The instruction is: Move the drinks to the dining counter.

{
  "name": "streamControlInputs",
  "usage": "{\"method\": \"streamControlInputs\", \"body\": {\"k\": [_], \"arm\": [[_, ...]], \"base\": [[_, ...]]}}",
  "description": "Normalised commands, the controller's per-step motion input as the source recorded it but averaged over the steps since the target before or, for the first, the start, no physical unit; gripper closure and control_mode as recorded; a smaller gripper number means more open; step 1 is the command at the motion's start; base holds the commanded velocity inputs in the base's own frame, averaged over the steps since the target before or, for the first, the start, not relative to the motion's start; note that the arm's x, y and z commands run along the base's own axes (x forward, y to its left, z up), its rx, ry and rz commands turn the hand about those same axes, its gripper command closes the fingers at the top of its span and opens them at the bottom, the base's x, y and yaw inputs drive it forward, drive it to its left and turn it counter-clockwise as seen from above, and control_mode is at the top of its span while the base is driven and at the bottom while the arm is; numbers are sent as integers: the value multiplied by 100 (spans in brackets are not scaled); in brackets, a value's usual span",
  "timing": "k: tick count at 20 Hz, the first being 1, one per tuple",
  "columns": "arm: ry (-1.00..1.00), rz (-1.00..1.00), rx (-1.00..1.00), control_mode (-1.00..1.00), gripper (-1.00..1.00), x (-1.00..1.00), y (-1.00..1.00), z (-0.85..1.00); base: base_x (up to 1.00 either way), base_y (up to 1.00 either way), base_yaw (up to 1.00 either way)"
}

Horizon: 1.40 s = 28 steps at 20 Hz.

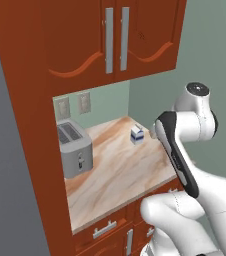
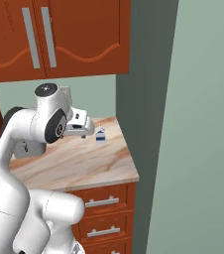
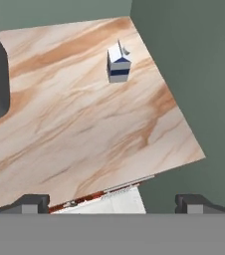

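White-and-blue carton (image 3: 118,63) stands upright at the far right of the marbled desk (image 1: 120,175), near the green wall, nothing touching it. Grey toaster (image 1: 74,148) sits at the far left, well apart from it. Pincer (image 3: 112,203) hangs above the desk's near edge, jaws wide, holding nothing.

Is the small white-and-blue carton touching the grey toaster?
No, the small white-and-blue carton stands apart from the grey toaster, bare marbled counter between them.
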Motion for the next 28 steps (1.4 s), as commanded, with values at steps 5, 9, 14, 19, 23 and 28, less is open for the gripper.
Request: {"method": "streamControlInputs", "body": {"k": [5,9,14,19,23,28], "arm": [[0,5,-1,-100,-100,0,-1,-23],[0,6,0,-100,-100,0,-2,-29],[0,5,-1,-100,-100,2,0,-18],[0,2,-4,-100,-100,18,0,-13],[0,0,-3,-100,-100,40,0,-16],[5,0,-2,-100,-100,54,0,-9]], "base": [[0,0,0],[0,0,0],[0,0,0],[0,0,0],[0,0,0],[0,0,0]]}}
